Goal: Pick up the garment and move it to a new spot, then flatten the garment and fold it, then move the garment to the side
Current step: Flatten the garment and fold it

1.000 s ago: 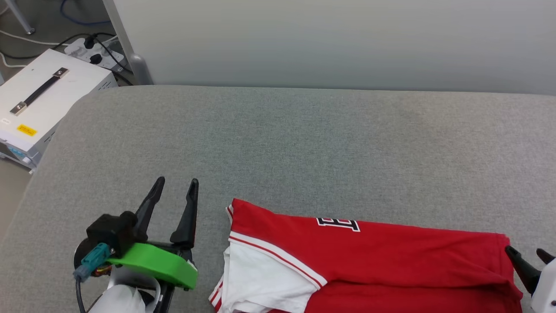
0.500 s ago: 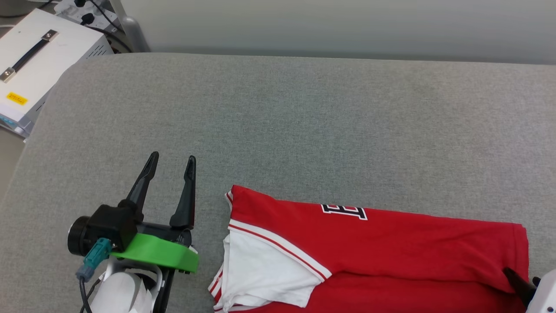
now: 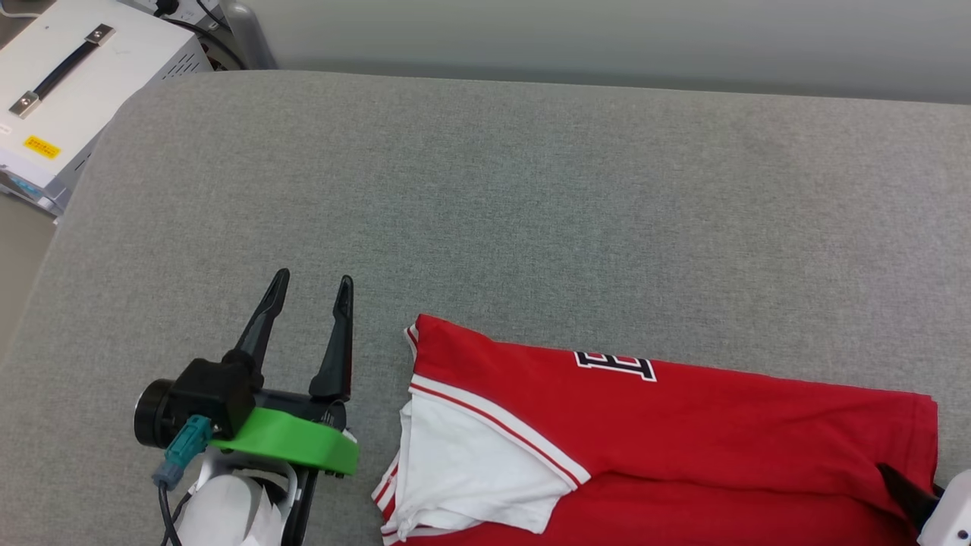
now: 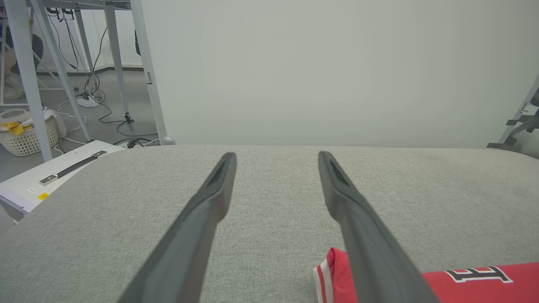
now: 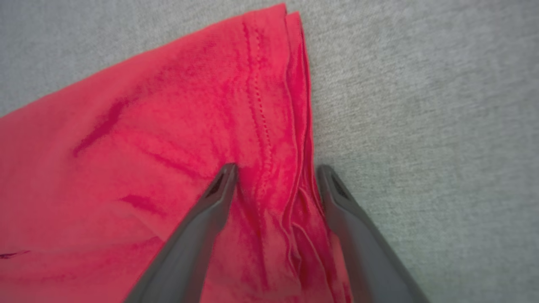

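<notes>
The garment (image 3: pixel 683 432), a red jersey with a white sleeve and part of its black-white lettering showing, lies folded flat at the near right of the grey padded surface (image 3: pixel 531 189). My left gripper (image 3: pixel 312 278) hovers open just left of the garment's collar end, touching nothing. The left wrist view has the left gripper (image 4: pixel 276 155) pointing over bare padding, with the garment (image 4: pixel 332 269) beside its right finger. My right gripper (image 5: pixel 276 168) is open over the garment (image 5: pixel 147 147), its fingers straddling the stitched hem at the right end. One dark finger (image 3: pixel 903 485) rests on the red cloth.
A white box with a black handle (image 3: pixel 68 83) stands off the surface's far left corner. A pale wall runs behind the far edge. Metal frame legs (image 4: pixel 147 71), floor cables and a basket (image 4: pixel 25 139) lie beyond on the left.
The head camera has tilted down, shifting the whole picture. Relative to the garment, my right gripper has moved from beside its right edge onto the hem. The left gripper has kept its place.
</notes>
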### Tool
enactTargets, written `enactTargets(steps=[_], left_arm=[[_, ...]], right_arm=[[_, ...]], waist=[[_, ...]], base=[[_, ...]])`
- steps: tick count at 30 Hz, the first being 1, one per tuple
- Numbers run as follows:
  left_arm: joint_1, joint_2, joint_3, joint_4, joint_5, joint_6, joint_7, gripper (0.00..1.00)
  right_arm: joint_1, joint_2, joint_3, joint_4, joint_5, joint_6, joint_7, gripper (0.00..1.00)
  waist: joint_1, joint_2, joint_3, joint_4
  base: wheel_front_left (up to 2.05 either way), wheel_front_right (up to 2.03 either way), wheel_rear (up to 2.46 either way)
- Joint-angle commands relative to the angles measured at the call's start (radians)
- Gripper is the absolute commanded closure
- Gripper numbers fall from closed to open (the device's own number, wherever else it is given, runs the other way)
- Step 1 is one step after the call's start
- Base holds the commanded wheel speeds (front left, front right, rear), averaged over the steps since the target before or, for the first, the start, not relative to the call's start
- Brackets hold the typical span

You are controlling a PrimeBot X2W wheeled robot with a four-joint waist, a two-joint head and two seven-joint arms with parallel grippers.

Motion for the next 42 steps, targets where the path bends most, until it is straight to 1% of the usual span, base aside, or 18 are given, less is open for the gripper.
enactTargets(steps=[1, 11, 12, 13, 14, 17, 22, 27, 30, 33, 35, 38, 42], left_arm=[[0.006, -0.011, 0.007, 0.005, 0.017, -0.009, -0.006, 0.00], [0.011, -0.031, 0.014, 0.024, 0.027, -0.017, -0.006, 0.00], [0.012, -0.032, 0.014, 0.026, 0.027, -0.017, -0.006, 0.00], [0.013, -0.034, 0.013, 0.028, 0.027, -0.017, -0.006, 0.00], [0.014, -0.035, 0.012, 0.030, 0.028, -0.018, -0.006, 0.00], [0.020, -0.036, 0.009, 0.033, 0.023, -0.018, -0.006, 0.00], [0.033, -0.034, 0.008, 0.039, 0.018, -0.018, -0.006, 0.00], [0.043, -0.034, 0.009, 0.038, 0.014, -0.018, -0.006, 0.00], [0.049, -0.034, 0.013, 0.037, 0.012, -0.018, -0.006, 0.00], [0.055, -0.034, 0.013, 0.037, 0.011, -0.018, -0.006, 0.00], [0.060, -0.035, 0.014, 0.038, 0.010, -0.018, -0.006, 0.00], [0.068, -0.037, 0.013, 0.038, 0.009, -0.018, -0.006, 0.00], [0.078, -0.036, 0.011, 0.040, 0.008, -0.018, -0.006, 0.00]], right_arm=[[-0.005, 0.037, 0.052, 0.040, 0.036, 0.001, 0.003, 0.00], [-0.024, 0.020, 0.192, 0.062, 0.101, 0.001, -0.047, 0.00], [-0.025, 0.016, 0.201, 0.062, 0.104, 0.001, -0.052, 0.25], [-0.026, 0.010, 0.208, 0.062, 0.105, 0.001, -0.064, 0.64], [-0.026, 0.004, 0.210, 0.062, 0.102, 0.001, -0.077, 1.00], [-0.026, -0.024, 0.209, 0.064, 0.086, 0.001, -0.120, 1.00], [-0.022, -0.071, 0.165, 0.075, 0.068, 0.001, -0.166, 1.00], [-0.022, -0.126, 0.070, 0.094, 0.016, 0.001, -0.203, 1.00], [-0.022, -0.142, 0.016, 0.103, -0.021, 0.001, -0.211, 1.00], [-0.014, -0.138, -0.009, 0.090, -0.048, 0.001, -0.200, 1.00], [-0.003, -0.129, -0.004, 0.059, -0.058, 0.001, -0.188, 1.00], [0.017, -0.109, 0.017, -0.005, -0.053, 0.001, -0.168, 1.00], [0.049, -0.063, 0.051, -0.111, -0.037, 0.001, -0.121, 1.00]], waist=[[0.0000, 0.0109, -0.002, 0.000], [0.0000, 0.0109, -0.019, -0.004], [0.0000, 0.0109, -0.023, -0.004], [0.0000, 0.0109, -0.027, -0.004], [0.0000, 0.0109, -0.031, -0.003], [0.0000, 0.0109, -0.047, -0.003], [0.0000, 0.0109, -0.071, -0.005], [0.0000, 0.0109, -0.085, -0.011], [0.0000, 0.0109, -0.093, -0.017], [0.0000, 0.0109, -0.102, -0.022], [0.0000, 0.0109, -0.110, -0.026], [0.0000, 0.0109, -0.122, -0.032], [0.0000, 0.0109, -0.137, -0.037]], base=[[0.00, 0.00, 0.00], [0.00, 0.00, 0.00], [0.00, 0.00, 0.00], [0.00, 0.00, 0.00], [0.00, 0.00, 0.00], [0.00, 0.00, 0.00], [0.00, 0.00, 0.00], [0.00, 0.00, 0.00], [0.00, 0.00, 0.00], [0.00, 0.00, 0.00], [0.00, 0.00, 0.00], [0.00, 0.00, 0.00], [0.00, 0.00, 0.00]])
